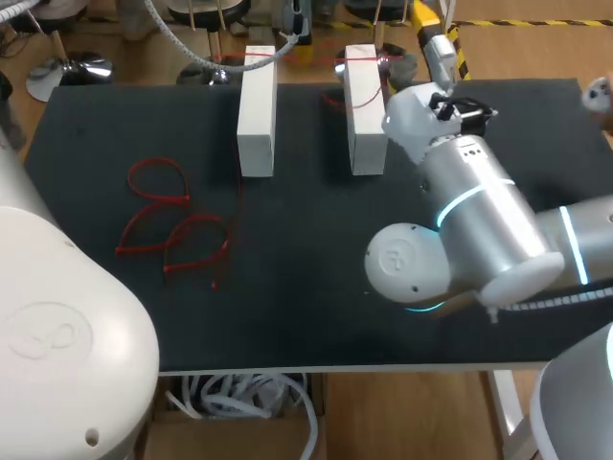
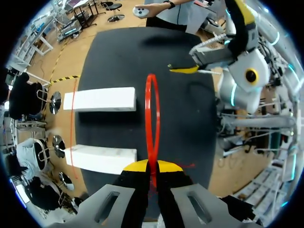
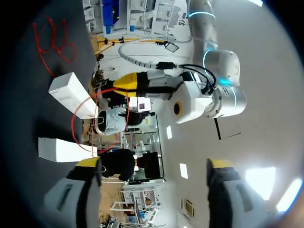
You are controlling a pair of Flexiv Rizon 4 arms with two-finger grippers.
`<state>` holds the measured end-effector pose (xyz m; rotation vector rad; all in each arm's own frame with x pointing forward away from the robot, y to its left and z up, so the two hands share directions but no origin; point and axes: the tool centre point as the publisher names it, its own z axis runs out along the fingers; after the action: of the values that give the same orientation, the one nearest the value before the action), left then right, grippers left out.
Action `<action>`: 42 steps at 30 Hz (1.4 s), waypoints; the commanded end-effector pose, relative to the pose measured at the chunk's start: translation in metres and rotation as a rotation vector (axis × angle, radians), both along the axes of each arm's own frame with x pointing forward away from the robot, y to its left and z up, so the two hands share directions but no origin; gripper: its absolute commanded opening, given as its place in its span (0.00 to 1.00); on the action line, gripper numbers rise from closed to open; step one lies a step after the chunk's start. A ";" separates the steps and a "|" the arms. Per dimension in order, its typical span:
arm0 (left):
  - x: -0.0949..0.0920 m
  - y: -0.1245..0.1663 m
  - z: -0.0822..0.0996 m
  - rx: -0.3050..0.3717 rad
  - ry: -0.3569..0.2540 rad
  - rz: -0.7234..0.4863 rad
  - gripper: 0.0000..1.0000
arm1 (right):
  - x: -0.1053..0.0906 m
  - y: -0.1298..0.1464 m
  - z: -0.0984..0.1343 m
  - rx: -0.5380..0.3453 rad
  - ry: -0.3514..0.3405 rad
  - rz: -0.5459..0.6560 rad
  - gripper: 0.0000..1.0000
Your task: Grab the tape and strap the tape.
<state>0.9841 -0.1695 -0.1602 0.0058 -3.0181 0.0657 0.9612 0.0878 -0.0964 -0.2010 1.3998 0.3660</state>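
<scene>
Tape (image 2: 152, 109): red loop, near end pinched in left jaws, closed tight on it, hanging over table (image 2: 114, 47) by ends of 2 white blocks (image 2: 99, 99). Right jaws spread wide, empty. Likely step: slip loop over block ends; keep it open and untwisted, lower slowly. Count: 2 blocks, 1 held tape, loose red tapes (image 1: 172, 225) tangled, number unclear.

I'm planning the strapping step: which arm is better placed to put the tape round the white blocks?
Probably left. The left gripper is shut on the red tape loop, with the white blocks ahead of it. The right gripper is open and holds nothing.
</scene>
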 end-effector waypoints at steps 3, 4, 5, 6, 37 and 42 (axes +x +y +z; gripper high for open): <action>-0.049 0.052 -0.010 0.046 0.009 0.014 0.00 | 0.002 -0.006 0.003 -0.028 -0.018 0.185 1.00; -0.055 0.062 -0.013 0.057 0.014 0.008 0.00 | 0.002 -0.006 0.003 -0.028 -0.018 0.185 1.00; -0.062 0.075 -0.014 0.075 0.007 0.010 0.00 | 0.002 -0.006 0.003 -0.028 -0.018 0.185 1.00; -0.066 0.086 -0.015 0.092 0.005 -0.004 0.00 | 0.002 -0.006 0.003 -0.028 -0.018 0.185 1.00; -0.084 0.234 -0.058 0.082 0.003 -0.066 1.00 | 0.002 -0.006 0.003 -0.028 -0.018 0.185 1.00; -0.084 0.234 -0.058 0.082 0.003 -0.066 1.00 | 0.002 -0.006 0.003 -0.028 -0.018 0.185 1.00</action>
<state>0.8996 0.0638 -0.2175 -0.0836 -3.0134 -0.0647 0.9612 0.0860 -0.0959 -0.3206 1.3770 0.4684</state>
